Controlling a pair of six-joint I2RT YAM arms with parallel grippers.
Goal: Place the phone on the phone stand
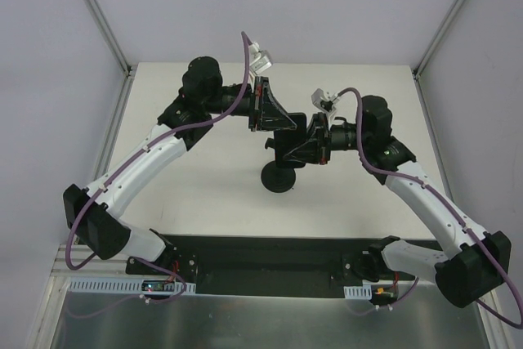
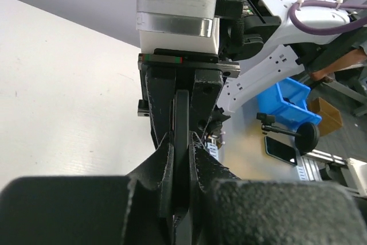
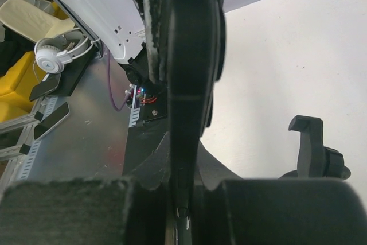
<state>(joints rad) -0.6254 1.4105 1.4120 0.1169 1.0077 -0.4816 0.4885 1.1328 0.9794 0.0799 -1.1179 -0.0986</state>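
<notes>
The phone (image 1: pixel 296 126) is held tilted, broad face up, above the middle of the table, between both grippers. My left gripper (image 1: pixel 283 120) comes from the left and is shut on it. In the left wrist view the thin black phone (image 2: pixel 181 107) runs edge-on between the closed fingers of that gripper (image 2: pixel 182 142). My right gripper (image 1: pixel 299 146) comes from the right and is also shut on it. The phone (image 3: pixel 192 38) fills the gap of this gripper (image 3: pixel 186 153). The phone stand's round base (image 1: pixel 278 179) sits on the table just below the grippers. Its holder (image 3: pixel 312 142) shows at the right in the right wrist view.
The white table (image 1: pixel 204 194) is bounded by metal frame posts at its back corners. A black base strip (image 1: pixel 261 255) runs along its near edge. Off the table are a blue bin (image 2: pixel 284 101), another stand and phone (image 2: pixel 281 148), and headphones (image 3: pixel 54 55).
</notes>
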